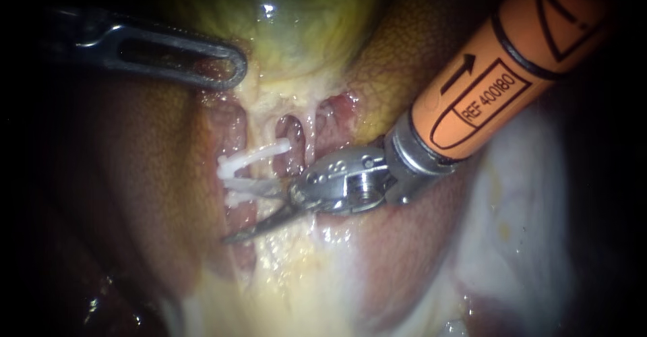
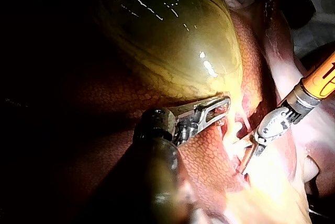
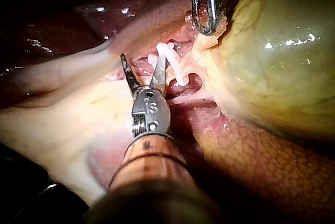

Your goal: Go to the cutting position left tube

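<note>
Holds the right instrument (image 1: 246, 214) at the left tube (image 1: 234, 202), claw wide open, blades seemingly either side of it, just beside the white clips (image 1: 251, 158). Grips the edge of the gallbladder (image 1: 296, 27) with the left instrument (image 1: 222, 67), claw clamped on tissue. Risks nicking or dislodging a clip if the upper blade lies too close, or snagging the neighbouring tube or the liver (image 1: 394, 60) with the lower tip. Could lose the tube's stretch should the left hold slip
</note>
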Available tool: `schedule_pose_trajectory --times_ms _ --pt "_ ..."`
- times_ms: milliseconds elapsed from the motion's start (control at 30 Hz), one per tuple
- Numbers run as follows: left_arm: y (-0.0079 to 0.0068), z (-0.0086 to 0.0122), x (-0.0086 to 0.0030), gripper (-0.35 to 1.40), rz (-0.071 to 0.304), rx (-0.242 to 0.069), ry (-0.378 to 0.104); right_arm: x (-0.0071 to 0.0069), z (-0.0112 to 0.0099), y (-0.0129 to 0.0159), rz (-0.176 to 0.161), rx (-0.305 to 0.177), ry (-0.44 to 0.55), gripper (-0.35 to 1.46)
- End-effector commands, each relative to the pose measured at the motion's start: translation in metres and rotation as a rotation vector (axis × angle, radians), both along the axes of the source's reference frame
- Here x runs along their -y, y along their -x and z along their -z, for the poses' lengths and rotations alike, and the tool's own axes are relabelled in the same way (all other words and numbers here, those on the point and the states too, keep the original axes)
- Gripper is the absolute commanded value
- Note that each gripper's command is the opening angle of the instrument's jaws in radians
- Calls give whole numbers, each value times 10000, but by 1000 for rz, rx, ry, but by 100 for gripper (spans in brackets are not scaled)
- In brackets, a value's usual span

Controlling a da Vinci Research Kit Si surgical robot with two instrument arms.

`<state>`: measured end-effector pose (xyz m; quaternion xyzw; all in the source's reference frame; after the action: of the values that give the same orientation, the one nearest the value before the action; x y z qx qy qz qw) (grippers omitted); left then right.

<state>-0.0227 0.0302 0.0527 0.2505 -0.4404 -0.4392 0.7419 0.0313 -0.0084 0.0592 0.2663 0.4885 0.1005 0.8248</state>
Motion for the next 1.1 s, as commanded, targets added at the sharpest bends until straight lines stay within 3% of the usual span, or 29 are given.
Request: schedule_pose_trajectory --times_ms 33,633,1100 --pt "0 0 0 -35 0 0 0 0 2 1 0 -1 0 117" --pt "-4 0 0 -35 -3 2 0 -16 59 54 1 -16 -21 117" --pt "-7 0 0 -35 -4 3 0 -21 59 84 9 -20 -28 119"
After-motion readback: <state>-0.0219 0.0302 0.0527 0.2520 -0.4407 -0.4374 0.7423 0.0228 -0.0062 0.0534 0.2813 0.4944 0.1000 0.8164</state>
